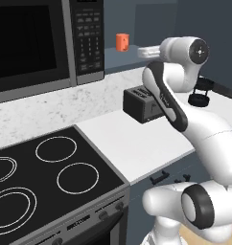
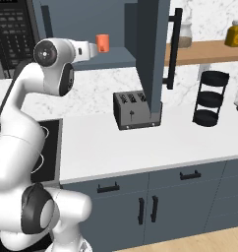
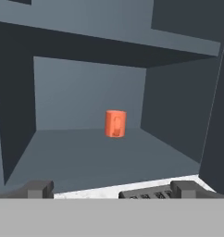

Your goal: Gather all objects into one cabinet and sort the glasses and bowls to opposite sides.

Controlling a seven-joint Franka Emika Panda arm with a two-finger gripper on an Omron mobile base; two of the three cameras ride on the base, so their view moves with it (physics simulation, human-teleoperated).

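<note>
There, on the bare shelf of the open cabinet [image 3: 86, 152], we saw one small orange cup [image 3: 115, 123] standing upright. It stood alone near the back wall, to the right of the middle of the shelf, and nothing touched it. In the left base view the same cup [image 1: 121, 41] showed up high, past the microwave [image 1: 41, 40]. In the right base view the cup [image 2: 102, 43] sat just beyond the end of the white arm. The cabinet door [image 2: 153, 54] stood open, with its long black handle [image 2: 173, 47] running up and down. Our gripper [image 3: 112, 189] was in front of the shelf, well apart from the cup, and pointed at it. Its two dark fingers [image 3: 37, 189] stood far apart and held nothing. Below the shelf, a dark toaster [image 2: 133, 109] sat on the white counter [image 2: 140, 142], close to the bottom of the open door. A black stand [image 2: 209, 97] with three round trays stood farther along the counter. The stove [image 1: 46, 177] with its white rings was beside the counter, under the microwave.
</note>
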